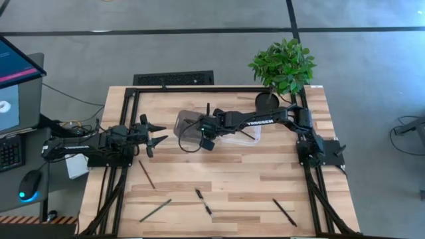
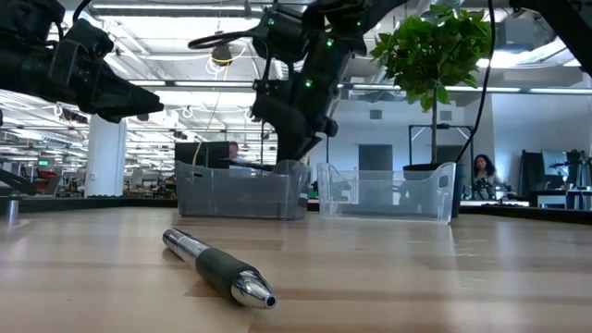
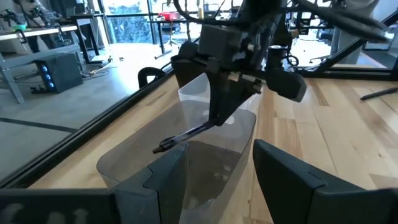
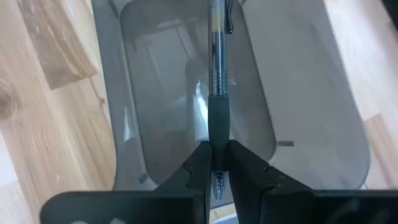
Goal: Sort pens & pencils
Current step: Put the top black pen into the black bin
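**benchwatcher:** Starting at your near edge: there's a pen (image 2: 220,269) lying flat on the wooden table (image 1: 232,176), dark grip, shiny metal tip, right in front of the low camera. From above it sits near the middle of the near side, with another pen (image 1: 284,212) off to its right. Two pencils near there too, one (image 1: 155,210) at the near left and one (image 1: 147,174) a bit farther in, both flat on the wood and well apart from each other.

**armchair_op:** And the arms?

**benchwatcher:** Your left gripper (image 1: 158,133) is parked over the left side of the table, fingers spread wide apart, nothing between them. It's pointed toward the bins and holding off from them.

**armchair_op:** So the right one's doing the work?

**benchwatcher:** Yep. Your right gripper (image 4: 217,163) is reached across from the right side and hangs over the grey bin (image 1: 188,126), the left of the two. It's clamped on a third pen (image 4: 217,93), gripping it at the rubber grip near the tip. The clear barrel sticks out ahead of the fingers, over the inside of the bin. I can't tell if the pen touches the bin floor.

**armchair_op:** Other bin?

**benchwatcher:** A clear bin (image 2: 388,192) sits just right of the grey one, under the right arm. Farther back, a potted plant (image 1: 284,65) stands at the far right corner.
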Robot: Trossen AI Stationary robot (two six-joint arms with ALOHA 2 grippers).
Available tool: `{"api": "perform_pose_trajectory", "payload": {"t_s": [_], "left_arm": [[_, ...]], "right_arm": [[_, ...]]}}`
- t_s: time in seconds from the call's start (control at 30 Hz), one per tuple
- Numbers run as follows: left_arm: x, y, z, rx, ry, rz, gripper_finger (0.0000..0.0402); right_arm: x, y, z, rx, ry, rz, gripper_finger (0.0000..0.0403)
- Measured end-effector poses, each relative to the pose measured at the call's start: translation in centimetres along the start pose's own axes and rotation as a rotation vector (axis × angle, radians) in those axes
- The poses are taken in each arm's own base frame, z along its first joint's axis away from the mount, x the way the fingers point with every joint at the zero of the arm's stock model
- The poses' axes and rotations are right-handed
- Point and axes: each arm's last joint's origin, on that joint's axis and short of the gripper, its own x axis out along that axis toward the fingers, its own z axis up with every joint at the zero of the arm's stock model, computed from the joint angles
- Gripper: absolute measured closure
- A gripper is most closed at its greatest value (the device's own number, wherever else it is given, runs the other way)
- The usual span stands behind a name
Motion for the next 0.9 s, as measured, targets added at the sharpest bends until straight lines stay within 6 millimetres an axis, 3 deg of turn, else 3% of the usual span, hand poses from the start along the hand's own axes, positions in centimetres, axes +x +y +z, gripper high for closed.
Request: {"api": "perform_pose_trajectory", "payload": {"t_s": [0.73,0.9], "left_arm": [[0.0,0.0,0.0,-0.002,0.0,0.0,0.0228],[0.0,0.0,0.0,-0.002,0.0,0.0,0.0228]], "right_arm": [[0.11,-0.11,0.08,0.008,-0.011,0.005,0.0339],[0.11,-0.11,0.08,0.008,-0.011,0.006,0.0318]]}}
